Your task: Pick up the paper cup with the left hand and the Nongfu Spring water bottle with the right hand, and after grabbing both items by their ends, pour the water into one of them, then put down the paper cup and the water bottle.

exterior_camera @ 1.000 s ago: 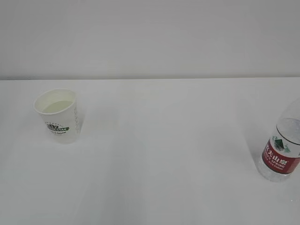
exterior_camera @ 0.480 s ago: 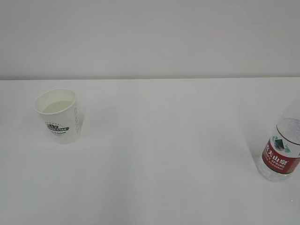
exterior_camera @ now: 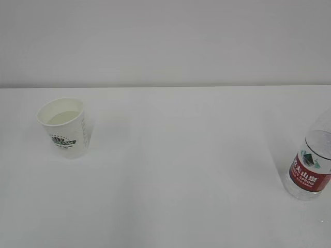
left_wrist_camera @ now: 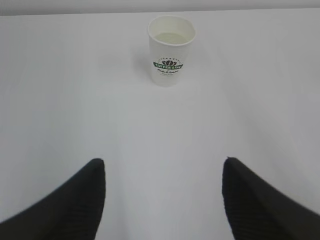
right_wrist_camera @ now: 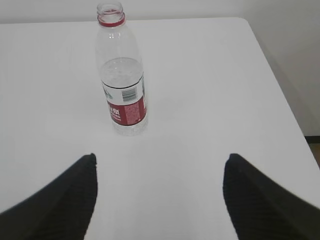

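Between paper cup [exterior_camera: 64,127] at left and edge-cropped bottle [exterior_camera: 312,164], bare table [exterior_camera: 181,155]; both grippers [left_wrist_camera: 164,172] [right_wrist_camera: 160,167] wide, empty.

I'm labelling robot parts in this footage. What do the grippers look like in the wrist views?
Only fingers show. The left gripper has two black fingers with a finely ribbed, matte surface, broad at the bottom edge and tapering to rounded tips. The right gripper looks the same: black, ribbed fingers. No cables, markings or arm links are visible; the exterior view shows neither arm.

A plain white tabletop [exterior_camera: 181,155] meets a bare pale-grey wall [exterior_camera: 165,41] behind it, under soft, even light.
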Controlling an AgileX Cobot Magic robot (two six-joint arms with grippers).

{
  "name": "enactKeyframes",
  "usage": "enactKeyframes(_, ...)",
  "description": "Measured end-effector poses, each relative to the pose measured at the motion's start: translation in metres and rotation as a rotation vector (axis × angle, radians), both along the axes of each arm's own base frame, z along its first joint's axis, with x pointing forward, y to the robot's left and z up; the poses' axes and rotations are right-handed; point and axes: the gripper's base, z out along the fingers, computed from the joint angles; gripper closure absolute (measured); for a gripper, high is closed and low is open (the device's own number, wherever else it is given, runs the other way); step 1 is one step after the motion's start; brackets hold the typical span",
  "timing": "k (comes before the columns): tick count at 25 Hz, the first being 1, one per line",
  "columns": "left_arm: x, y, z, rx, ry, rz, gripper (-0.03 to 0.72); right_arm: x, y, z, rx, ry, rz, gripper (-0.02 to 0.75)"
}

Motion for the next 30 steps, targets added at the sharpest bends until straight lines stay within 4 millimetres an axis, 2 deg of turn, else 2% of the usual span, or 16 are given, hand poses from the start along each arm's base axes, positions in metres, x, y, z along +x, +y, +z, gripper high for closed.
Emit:
enactKeyframes(10, 0.006, 0.000, -0.008, 0.025, 0.009, 0.014, 0.154, 0.020, 0.006, -0.025, 0.039, 0.033, 0.040, 0.148)
enactKeyframes(17, 0.010, -0.003, -0.016, 0.018, 0.033, 0.001, 0.154, 0.021, 0.006, -0.025, 0.039, 0.020, 0.041, 0.149)
enactKeyframes(30, 0.014, -0.004, -0.018, 0.012, 0.008, -0.001, 0.154, 0.022, 0.006, -0.026, 0.038, 0.022, 0.041, 0.149)
